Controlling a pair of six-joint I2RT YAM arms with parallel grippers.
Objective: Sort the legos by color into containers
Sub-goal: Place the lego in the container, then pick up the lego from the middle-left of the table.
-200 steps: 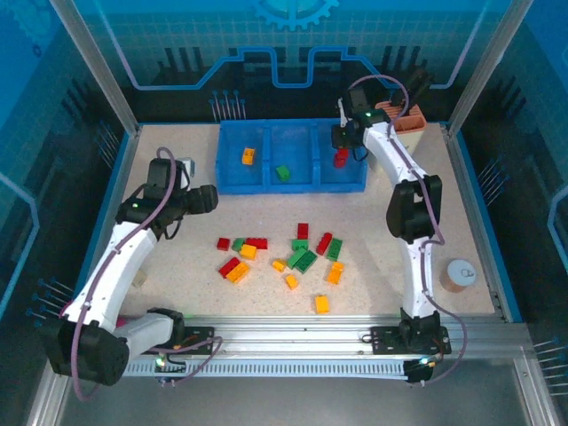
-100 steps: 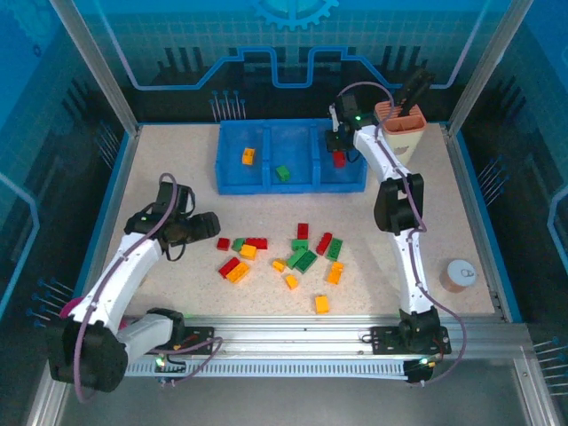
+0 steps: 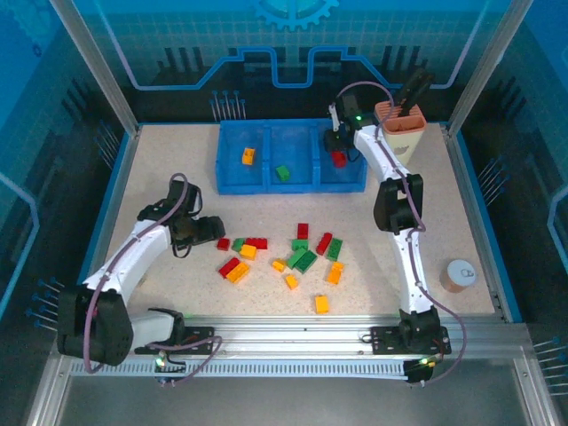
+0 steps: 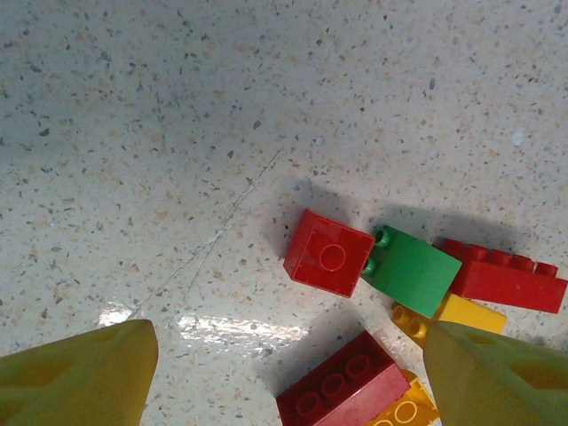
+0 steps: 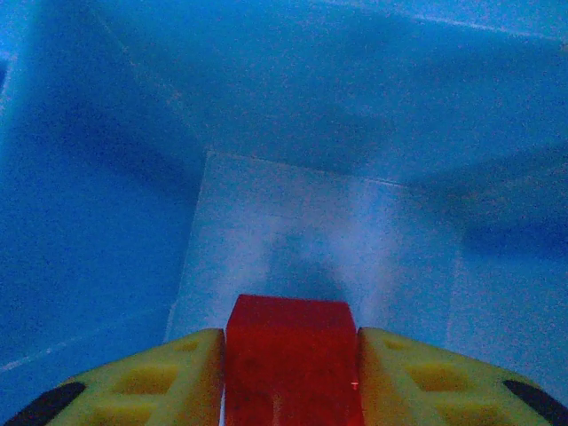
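Note:
The blue tray point(image 3: 266, 187) of three containers stands at the back. Its left container holds an orange lego point(image 3: 248, 156) and its middle one a green lego point(image 3: 282, 172). My right gripper point(image 3: 337, 151) hangs in the right container point(image 5: 319, 222), opening around a red lego point(image 5: 291, 355) that touches both yellow fingers. Several red, green and orange legos point(image 3: 297, 253) lie loose mid-table. My left gripper point(image 3: 216, 232) is open above the pile's left end. Its fingers point(image 4: 80, 373) are above and left of a dark red lego point(image 4: 342, 390) that lies below a red square lego point(image 4: 328, 253) and a green lego point(image 4: 413, 271).
A peach-and-white holder point(image 3: 401, 120) with black tools stands right of the tray, close to the right arm. A small tan cylinder point(image 3: 457, 275) sits near the table's right edge. A raised blue border point(image 3: 120, 191) rims the table.
My left arm moved down and slightly toward the front, near the pile's left end. My right gripper shifted slightly left and lower into the right container, with the red lego still between its fingers.

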